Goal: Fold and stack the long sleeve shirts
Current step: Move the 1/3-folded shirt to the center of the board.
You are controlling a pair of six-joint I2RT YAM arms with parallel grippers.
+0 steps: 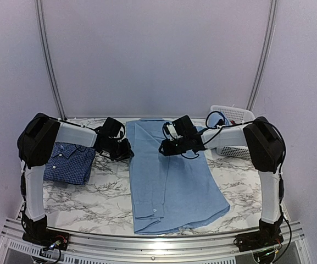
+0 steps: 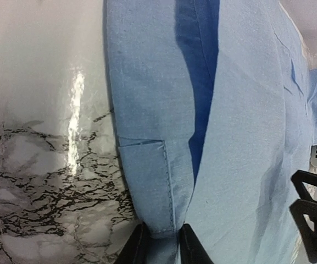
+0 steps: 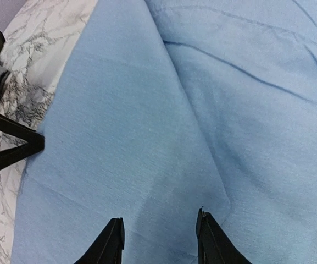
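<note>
The left pincer [image 2: 161,239] nips just the edge of the light blue shirt [image 2: 240,137] (right pincer [image 3: 159,239] gapes, empty), so a lift may slip it free.

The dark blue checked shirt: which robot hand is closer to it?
Left. The left gripper is a little way from the checked shirt, at the edge of the light blue shirt. The right gripper hovers farther off, over the light blue shirt.

Both your arms reach inward, elbows high at the frame's sides.
Your left gripper [image 1: 126,153], left of centre in the top view, has its jaws pinched narrow on the light blue shirt [image 1: 172,184]; your right gripper [image 1: 165,148], near centre, points down, jaws parted.
</note>
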